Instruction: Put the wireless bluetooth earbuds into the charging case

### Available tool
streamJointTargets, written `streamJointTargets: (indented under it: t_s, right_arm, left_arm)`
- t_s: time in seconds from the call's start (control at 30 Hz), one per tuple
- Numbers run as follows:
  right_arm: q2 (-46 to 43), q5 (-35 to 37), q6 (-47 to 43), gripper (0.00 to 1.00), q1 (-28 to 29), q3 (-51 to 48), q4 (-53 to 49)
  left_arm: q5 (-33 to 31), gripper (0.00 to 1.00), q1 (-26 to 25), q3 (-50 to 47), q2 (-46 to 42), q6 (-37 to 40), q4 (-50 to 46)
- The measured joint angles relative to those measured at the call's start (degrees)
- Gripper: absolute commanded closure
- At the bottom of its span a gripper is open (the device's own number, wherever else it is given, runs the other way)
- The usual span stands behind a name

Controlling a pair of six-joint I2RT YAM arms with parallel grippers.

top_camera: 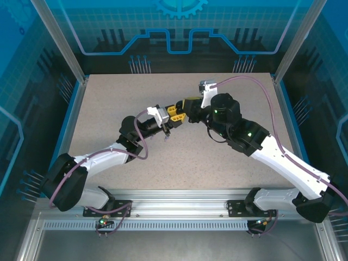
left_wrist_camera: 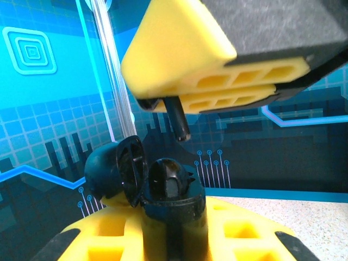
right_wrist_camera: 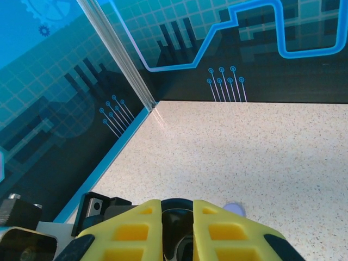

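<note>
My left gripper (left_wrist_camera: 174,231) is shut on a black charging case (left_wrist_camera: 173,193), held upright with its lid (left_wrist_camera: 117,168) swung open to the left. Just above it my right gripper (left_wrist_camera: 163,98) is shut on a black earbud (left_wrist_camera: 178,118), whose stem points down towards the case's open top and stops a little short of it. In the right wrist view my right gripper (right_wrist_camera: 178,225) has something dark and glossy between its yellow fingers. From above, the left gripper (top_camera: 174,113) and the right gripper (top_camera: 188,104) meet over the middle of the table.
A small lavender thing (right_wrist_camera: 234,208) lies on the speckled table (right_wrist_camera: 244,147) beside my right fingers; from above a similar pale speck (top_camera: 166,136) lies below the grippers. Blue-patterned walls (top_camera: 179,32) enclose the back and both sides.
</note>
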Motion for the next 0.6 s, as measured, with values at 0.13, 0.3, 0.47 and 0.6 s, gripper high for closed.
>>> streamJointTargets:
  t_s: [0.13, 0.3, 0.47, 0.6]
  right_arm:
    - [0.02, 0.02, 0.04, 0.85, 0.11, -0.72, 0.15]
    - [0.02, 0.02, 0.26, 0.86, 0.22, -1.51, 0.55]
    - [0.13, 0.02, 0.28, 0.87, 0.22, -1.75, 0.87]
    - [0.26, 0.02, 0.28, 0.88, 0.22, -1.75, 1.01]
  left_arm:
    - [0.00, 1.00, 0.00, 0.00, 0.00, -0.02, 0.02]
    - [0.00, 1.00, 0.00, 0.00, 0.00, -0.04, 0.42]
    - [-0.02, 1.00, -0.13, 0.11, 0.00, -0.13, 0.48]
    - [-0.04, 1.00, -0.15, 0.17, 0.00, -0.17, 0.46]
